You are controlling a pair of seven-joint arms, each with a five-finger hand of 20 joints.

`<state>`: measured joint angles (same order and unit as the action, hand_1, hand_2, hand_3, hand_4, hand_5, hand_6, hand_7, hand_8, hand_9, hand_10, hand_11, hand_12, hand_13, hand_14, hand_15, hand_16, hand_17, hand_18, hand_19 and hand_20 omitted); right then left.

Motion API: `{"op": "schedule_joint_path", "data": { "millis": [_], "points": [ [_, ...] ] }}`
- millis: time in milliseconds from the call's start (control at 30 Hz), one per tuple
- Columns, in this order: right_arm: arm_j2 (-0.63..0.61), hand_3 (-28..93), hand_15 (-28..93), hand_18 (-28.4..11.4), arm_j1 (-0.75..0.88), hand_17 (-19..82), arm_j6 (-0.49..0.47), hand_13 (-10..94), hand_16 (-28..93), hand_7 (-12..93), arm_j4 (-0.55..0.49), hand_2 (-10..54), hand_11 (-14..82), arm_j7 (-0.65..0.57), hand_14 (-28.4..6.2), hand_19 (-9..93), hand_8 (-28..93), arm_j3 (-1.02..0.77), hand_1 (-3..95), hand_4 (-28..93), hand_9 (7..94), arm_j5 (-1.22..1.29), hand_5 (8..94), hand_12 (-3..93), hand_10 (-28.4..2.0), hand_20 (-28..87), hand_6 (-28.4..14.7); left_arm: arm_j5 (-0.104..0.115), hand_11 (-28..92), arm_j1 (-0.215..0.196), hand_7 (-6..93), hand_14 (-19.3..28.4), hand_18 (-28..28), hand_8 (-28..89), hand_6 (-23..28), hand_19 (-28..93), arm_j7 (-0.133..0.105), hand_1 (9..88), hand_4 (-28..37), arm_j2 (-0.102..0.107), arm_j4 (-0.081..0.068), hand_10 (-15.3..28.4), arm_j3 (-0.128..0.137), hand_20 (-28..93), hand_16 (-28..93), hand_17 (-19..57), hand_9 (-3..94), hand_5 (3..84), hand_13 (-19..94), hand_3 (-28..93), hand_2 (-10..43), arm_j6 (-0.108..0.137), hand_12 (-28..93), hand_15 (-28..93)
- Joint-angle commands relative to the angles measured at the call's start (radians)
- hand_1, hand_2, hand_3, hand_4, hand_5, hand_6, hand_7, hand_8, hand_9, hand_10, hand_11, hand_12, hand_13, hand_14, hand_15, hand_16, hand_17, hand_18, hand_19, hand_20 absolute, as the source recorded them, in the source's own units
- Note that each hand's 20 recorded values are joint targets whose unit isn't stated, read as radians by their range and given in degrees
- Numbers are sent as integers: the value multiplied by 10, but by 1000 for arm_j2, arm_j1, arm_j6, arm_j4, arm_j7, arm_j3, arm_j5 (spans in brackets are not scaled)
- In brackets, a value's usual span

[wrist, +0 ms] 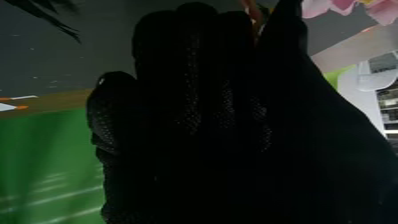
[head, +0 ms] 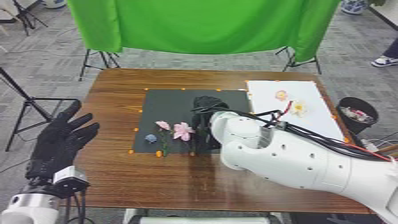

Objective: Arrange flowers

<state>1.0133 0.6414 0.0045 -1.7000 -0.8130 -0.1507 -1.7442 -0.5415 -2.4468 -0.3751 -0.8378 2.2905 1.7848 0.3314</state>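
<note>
"How is the right hand (head: 204, 135) being now?"
"It is reaching down over the black mat (head: 169, 102). In its wrist view, its fingers (wrist: 191, 65) are curling inward, side by side. A thin stem (wrist: 257, 12) is showing between them and the thumb (wrist: 282, 35); if they are pinching it, I cannot tell. Pink petals (wrist: 382, 11) are showing beyond the thumb."

"And the flowers, which way are they pointing?"
"Just to the left of this hand, the pink flower (head: 182, 130) is lying on the mat. Its head is pointing away from the robot, and its stem is running toward the robot. The pale pink bud (head: 163, 125) is lying nearly parallel. The blue flower (head: 151, 138) is lying farther left. On the white sheet (head: 315, 122) at right, a pale flower (head: 299, 108) is resting."

"How are the arms standing?"
"The right arm (head: 298, 162) is coming from the lower right and bending at the wrist. The left hand (head: 60, 137) is hanging by the left table edge, fingers spread and pointing forward"
</note>
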Motion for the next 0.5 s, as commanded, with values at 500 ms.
{"op": "schedule_joint_path", "data": {
  "millis": [500],
  "points": [
    [14,779,551,-156,13,481,-62,777,152,140,-19,-55,196,-19,-76,932,-58,-53,414,-263,773,19,684,155,-116,62,-13,-20,237,-3,70,278,284,-71,80,526,27,291,-210,-34,-1,189,4,-2,-125,-87,276,324,197,619,76,-7,111,562]
  ]
}}
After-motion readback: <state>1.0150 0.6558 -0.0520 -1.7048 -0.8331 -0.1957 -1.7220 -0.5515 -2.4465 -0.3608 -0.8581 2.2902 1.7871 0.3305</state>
